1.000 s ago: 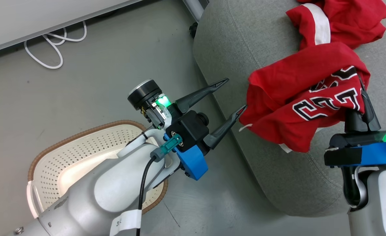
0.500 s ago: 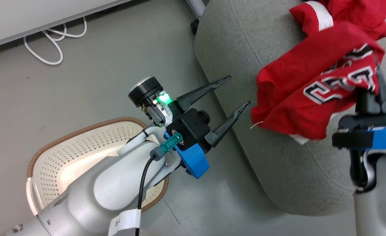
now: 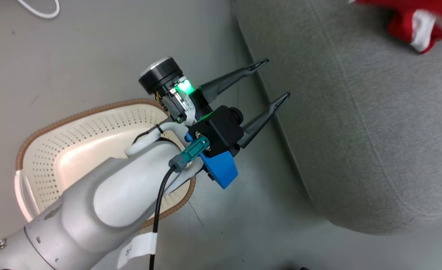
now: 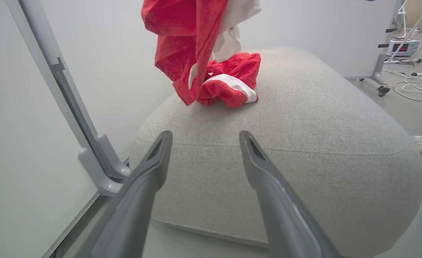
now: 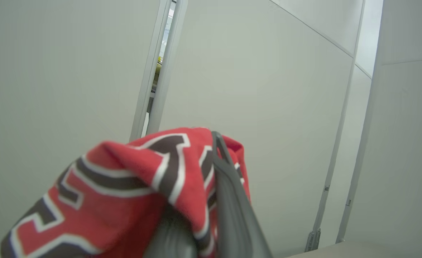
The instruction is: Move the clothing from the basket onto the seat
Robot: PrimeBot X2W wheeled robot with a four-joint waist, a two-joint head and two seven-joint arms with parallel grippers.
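Pinching jersey point(image 5: 125, 186) in right gripper point(image 5: 211, 161), jaws pressed together on cloth. Hanging long-axis down over seat's point(image 4: 304, 118) far end, above striped garment point(image 4: 232, 84) lying there. Spread wide and empty on left gripper point(image 4: 204, 135), by seat's near edge, over floor. Likely next: lower right arm, let go.

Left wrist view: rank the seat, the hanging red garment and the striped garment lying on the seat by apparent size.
1. seat, by far.
2. hanging red garment, cut off at the top edge.
3. striped garment, partly hidden behind it and farther away, so this last ranking is unsure.
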